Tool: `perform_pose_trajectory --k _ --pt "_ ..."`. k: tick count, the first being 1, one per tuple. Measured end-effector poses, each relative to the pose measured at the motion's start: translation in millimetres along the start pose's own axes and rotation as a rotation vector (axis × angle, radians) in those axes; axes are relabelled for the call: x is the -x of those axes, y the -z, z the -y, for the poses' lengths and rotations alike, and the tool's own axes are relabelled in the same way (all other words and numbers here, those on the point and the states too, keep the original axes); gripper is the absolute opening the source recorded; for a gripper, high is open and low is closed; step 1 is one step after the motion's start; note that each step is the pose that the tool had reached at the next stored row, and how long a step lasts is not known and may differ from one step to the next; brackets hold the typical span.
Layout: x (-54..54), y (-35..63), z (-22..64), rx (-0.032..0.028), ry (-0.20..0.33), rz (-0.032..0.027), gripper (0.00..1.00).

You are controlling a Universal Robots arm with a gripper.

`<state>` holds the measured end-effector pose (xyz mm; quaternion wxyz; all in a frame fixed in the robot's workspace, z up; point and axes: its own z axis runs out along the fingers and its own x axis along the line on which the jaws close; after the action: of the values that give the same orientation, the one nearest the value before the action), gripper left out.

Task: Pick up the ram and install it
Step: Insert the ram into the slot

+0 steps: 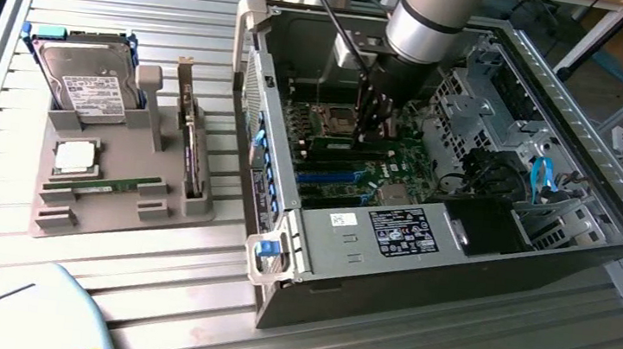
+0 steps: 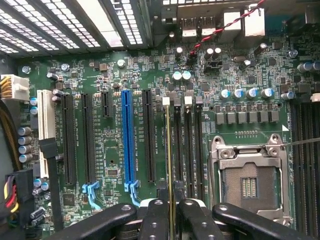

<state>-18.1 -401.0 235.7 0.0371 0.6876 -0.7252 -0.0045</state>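
– Ram first: where is it?

– Ram (image 2: 170,160) sits in the gripper (image 2: 170,222). The wrist view shows it edge-on, running along the row of black memory slots (image 2: 189,150). In the exterior view the gripper (image 1: 371,133) is down inside the open case (image 1: 421,238), just at three o'clock of the CPU socket (image 1: 334,120).

– And the gripper itself?

– Nearly closed, its inner fingers (image 2: 155,220) pinching the stick by its flat faces. I cannot tell whether the stick's edge has entered a slot.

– What could go wrong from here?

– As I judge it, skew is the main risk. A small tilt or offset would put the edge on the slot wall, and pushing could flex the board or jam the stick. A shut white latch (image 2: 166,100) would block seating. If the stick slips in that narrow pinch, it could swing towards the open socket beside it.
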Motion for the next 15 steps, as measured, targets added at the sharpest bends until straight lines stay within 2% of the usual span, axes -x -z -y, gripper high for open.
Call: perform_pose_trajectory --k 8,15 --pt "4.1 -2.2 -0.1 0.0 0.0 -0.0002 0.15" --pt "4.2 -4.3 0.1 -0.0001 0.0 -0.0035 0.15"
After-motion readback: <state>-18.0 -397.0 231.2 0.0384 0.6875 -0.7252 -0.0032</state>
